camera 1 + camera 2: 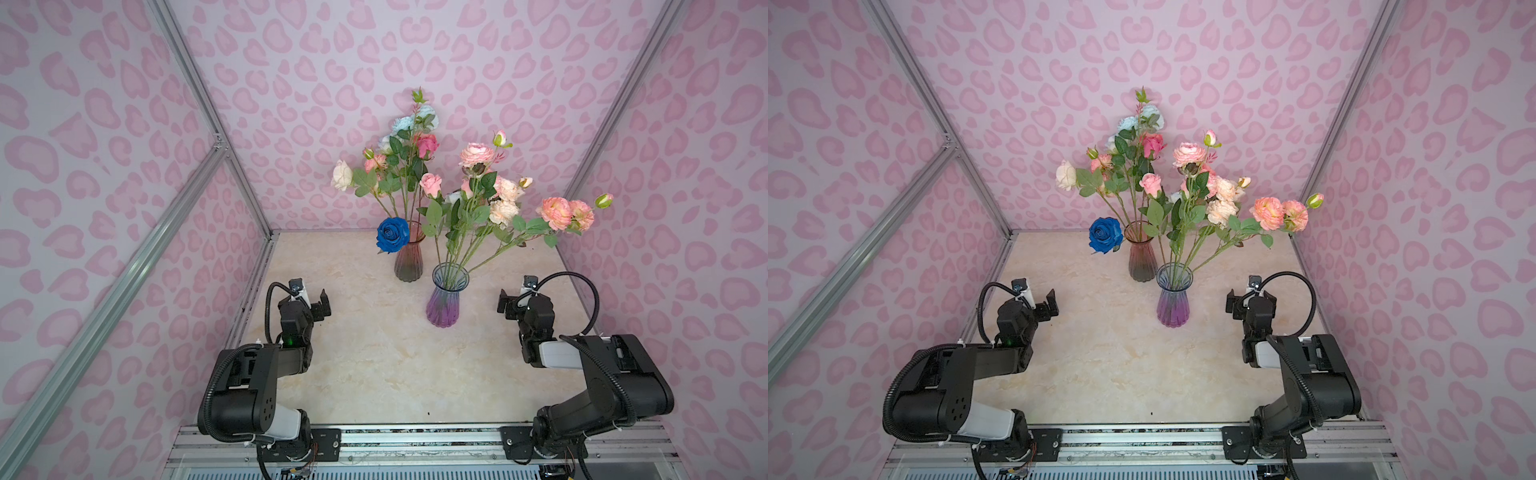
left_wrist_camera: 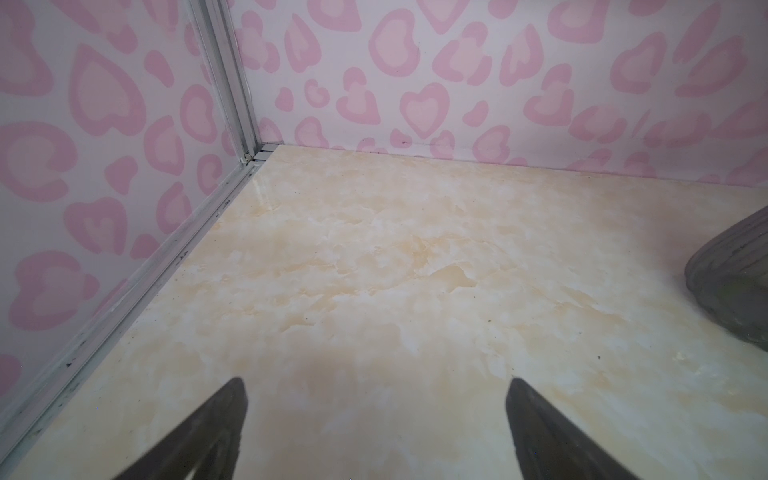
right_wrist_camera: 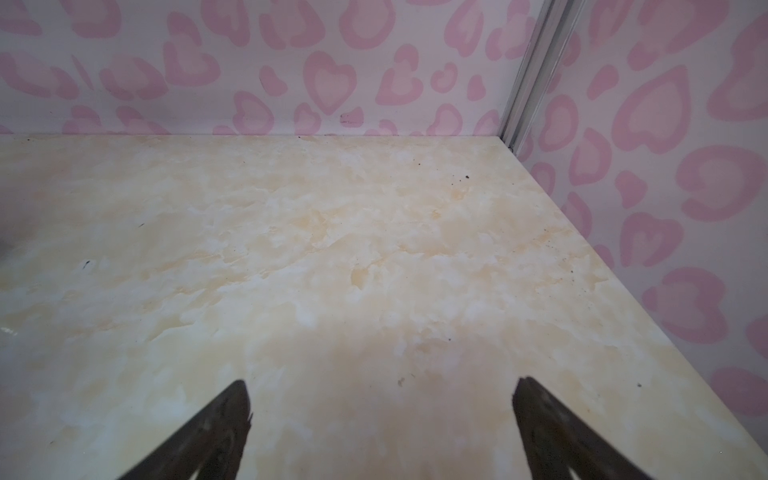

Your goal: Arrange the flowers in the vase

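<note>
Flowers point(image 1: 430, 184) point(image 1: 1150, 184) show in both top views; left wrist sees only vase point(image 2: 731, 274).

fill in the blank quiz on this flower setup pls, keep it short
1. The front vase is ___ at its base.
2. The blue rose sits by the red vase rim, on the robot's ___ side.
3. The left gripper and right gripper hold nothing and both stand ___.
Missing words: purple; left; open
</note>
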You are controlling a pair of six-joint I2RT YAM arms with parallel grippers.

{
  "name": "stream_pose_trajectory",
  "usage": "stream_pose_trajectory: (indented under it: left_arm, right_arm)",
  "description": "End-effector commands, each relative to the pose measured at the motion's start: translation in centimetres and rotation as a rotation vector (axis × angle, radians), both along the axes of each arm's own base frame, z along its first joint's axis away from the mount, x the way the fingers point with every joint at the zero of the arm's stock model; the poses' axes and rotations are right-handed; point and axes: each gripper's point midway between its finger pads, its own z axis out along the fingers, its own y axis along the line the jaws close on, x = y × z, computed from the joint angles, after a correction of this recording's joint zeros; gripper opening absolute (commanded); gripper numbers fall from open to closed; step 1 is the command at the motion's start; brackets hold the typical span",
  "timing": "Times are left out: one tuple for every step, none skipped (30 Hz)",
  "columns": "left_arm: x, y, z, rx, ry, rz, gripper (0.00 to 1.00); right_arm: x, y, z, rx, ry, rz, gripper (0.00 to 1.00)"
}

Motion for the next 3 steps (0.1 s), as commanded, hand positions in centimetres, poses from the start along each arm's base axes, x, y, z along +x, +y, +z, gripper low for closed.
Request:
stream_pose_trajectory:
  left_arm:
    - [0.31,0.13,0.66,0.008,-0.023,0.004,0.98]
    - [0.32,0.12,0.77,0.008,-0.027,0.004,0.98]
    - [0.24,0.1,0.69,0.007,-0.025,0.003,0.98]
  right_arm:
    - [0.08,-0.06,0.41,-0.008,-0.019,-0.003,1.0]
    - [0.11,-0.08,0.47,-0.008,-0.021,-0.004,1.0]
    - [0.05,-0.06,0.42,-0.008,-0.02,-0.003,1.0]
